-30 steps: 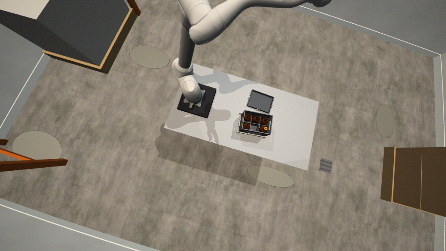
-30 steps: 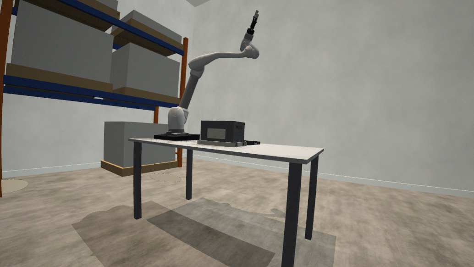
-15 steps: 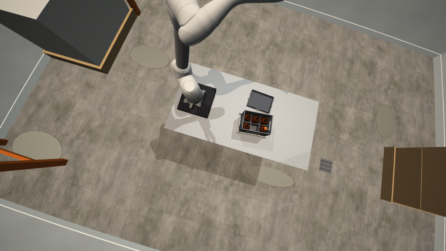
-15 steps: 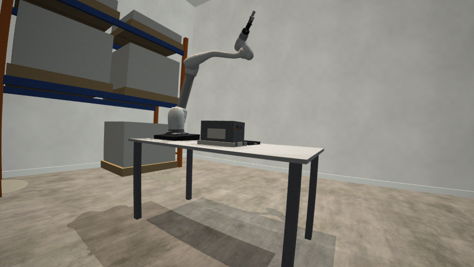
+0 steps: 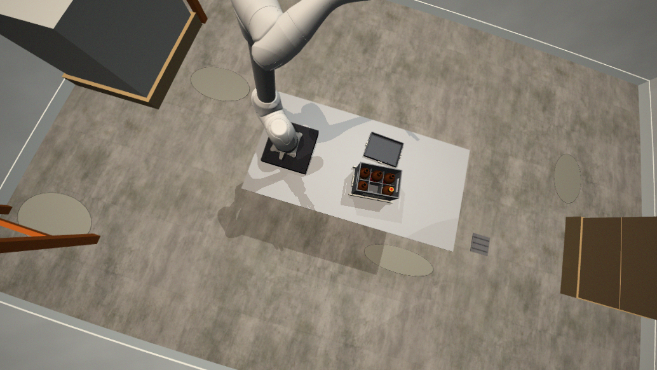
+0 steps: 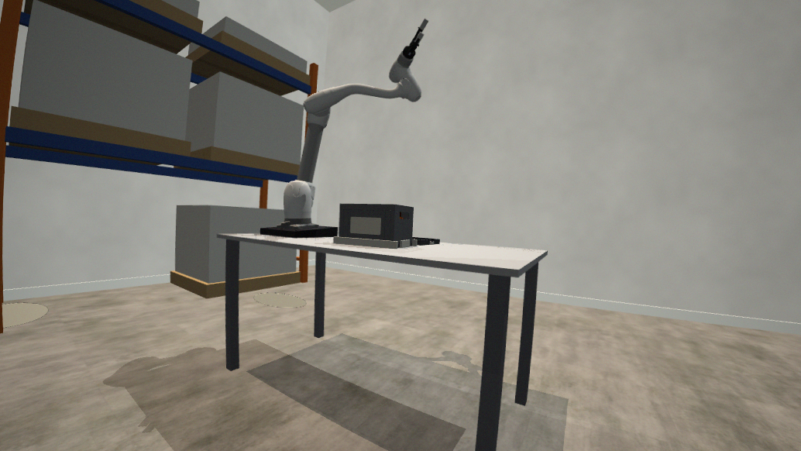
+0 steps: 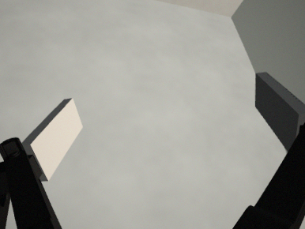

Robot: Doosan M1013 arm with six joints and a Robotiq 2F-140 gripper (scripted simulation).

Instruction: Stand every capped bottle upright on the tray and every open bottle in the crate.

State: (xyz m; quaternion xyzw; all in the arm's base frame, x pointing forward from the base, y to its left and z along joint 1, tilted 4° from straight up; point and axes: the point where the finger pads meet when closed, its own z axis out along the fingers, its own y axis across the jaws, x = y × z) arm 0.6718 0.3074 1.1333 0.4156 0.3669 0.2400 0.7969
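White table on dark legs; shelf rack (grey boxes) behind.

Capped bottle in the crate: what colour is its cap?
Orange-red, on the brown capped bottle; clearest in the top view.

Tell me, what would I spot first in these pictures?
Probably the big white robot arm, stretched high above the white table with its open gripper pointing up at the ceiling. Next, the dark crate on the table, holding five brown bottles, one with an orange top, beside a grey tray.
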